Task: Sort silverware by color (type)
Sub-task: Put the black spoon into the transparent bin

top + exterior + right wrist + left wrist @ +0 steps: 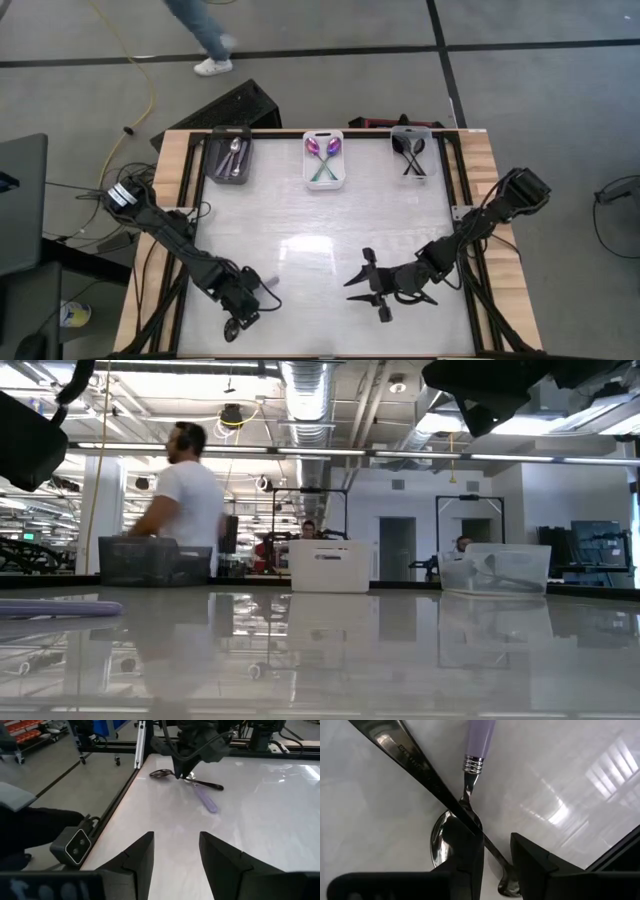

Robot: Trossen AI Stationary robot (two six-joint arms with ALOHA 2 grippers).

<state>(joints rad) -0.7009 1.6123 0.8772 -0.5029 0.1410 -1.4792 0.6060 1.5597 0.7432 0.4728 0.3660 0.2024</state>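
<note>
Left gripper (240, 312) is down at the table's (320, 230) near-left corner, over the last two loose spoons. Wrist view: a black spoon (415, 762) lies crossed over a purple-handled spoon (470, 785), and my fingers (470, 865) sit narrow, straddling the crossing. Can't tell if I've actually got metal or which piece

Right gripper (385, 290) hovers near the front edge right of centre, jaws wide, nothing in them. From its wrist cam I see the left gripper (192, 747) on the pair, lilac handle (206, 800) sticking out toward me

Rest is already binned along the far edge: silver in the left bin (230, 160), purple-pink in the middle bin (324, 160), black in the right bin (414, 155)

How I'd do it: grab one spoon only. Black is on top, so take that first, pinch the handle clear of the crossing, lift straight up so the lower spoon doesn't drag. Black goes to the right bin, which is a long reach for the left arm, so maybe hand over to the right
</note>
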